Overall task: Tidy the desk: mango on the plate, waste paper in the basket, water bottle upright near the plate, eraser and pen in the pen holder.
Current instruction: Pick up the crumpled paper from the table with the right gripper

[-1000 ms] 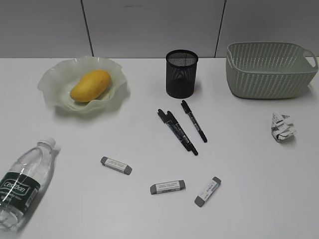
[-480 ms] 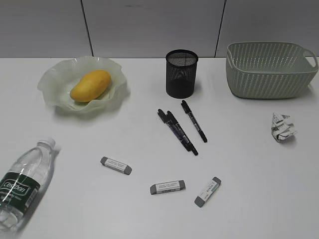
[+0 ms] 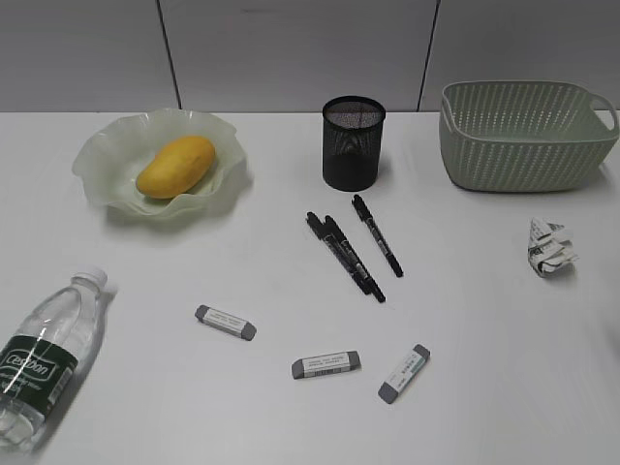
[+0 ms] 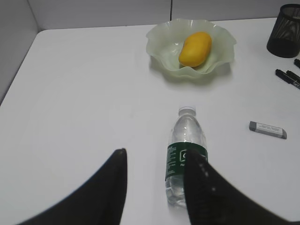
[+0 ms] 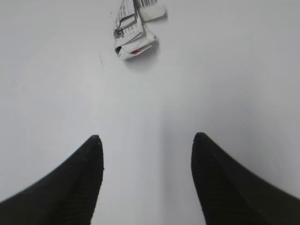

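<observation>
The mango lies on the pale green ruffled plate; both also show in the left wrist view, mango and plate. The water bottle lies on its side at the front left. My left gripper is open well above the desk, its right finger in front of the bottle. The waste paper lies at the right. My right gripper is open and empty, short of the paper. Three pens and three erasers lie mid-desk. The pen holder and basket stand at the back.
A grey panelled wall runs behind the desk. The desk's left edge shows in the left wrist view. One eraser and pen tips lie right of the bottle.
The water bottle has not shifted in the exterior view. Nothing else has moved.
</observation>
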Controlling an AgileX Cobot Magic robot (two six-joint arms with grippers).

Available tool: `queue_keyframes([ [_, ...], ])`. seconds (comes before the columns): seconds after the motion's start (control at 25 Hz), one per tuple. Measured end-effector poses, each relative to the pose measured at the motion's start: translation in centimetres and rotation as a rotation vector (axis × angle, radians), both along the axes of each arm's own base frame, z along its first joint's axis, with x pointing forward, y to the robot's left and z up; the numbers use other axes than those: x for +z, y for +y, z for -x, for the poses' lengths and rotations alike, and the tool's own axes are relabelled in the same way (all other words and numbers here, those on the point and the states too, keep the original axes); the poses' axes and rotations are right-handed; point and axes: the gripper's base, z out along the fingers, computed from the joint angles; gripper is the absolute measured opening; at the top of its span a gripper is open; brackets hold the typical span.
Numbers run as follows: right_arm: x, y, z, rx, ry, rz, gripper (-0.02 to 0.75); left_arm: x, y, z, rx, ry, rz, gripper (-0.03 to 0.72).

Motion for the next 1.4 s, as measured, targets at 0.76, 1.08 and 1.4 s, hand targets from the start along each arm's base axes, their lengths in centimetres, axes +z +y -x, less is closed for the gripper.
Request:
queue_keyframes([
  [0.76, -11.4, 1.2, -17.4, 0.004, 0.269, -0.002, 0.629, 0.0, 0.0, 0.0, 0.002, -0.001, 0.001, 0.259],
  [1.08, -9.6, 2.4, -16.4, 0.046, 0.309, 0.004, 0.172, 0.0, 0.0, 0.0, 0.002, -0.001, 0.001, 0.255],
  [1.4, 3.9, 2.5, -15.1, 0.1, -0.149, 0.028, 0.019, 0.0, 0.0, 0.0, 0.002, -0.001, 0.001, 0.247],
])
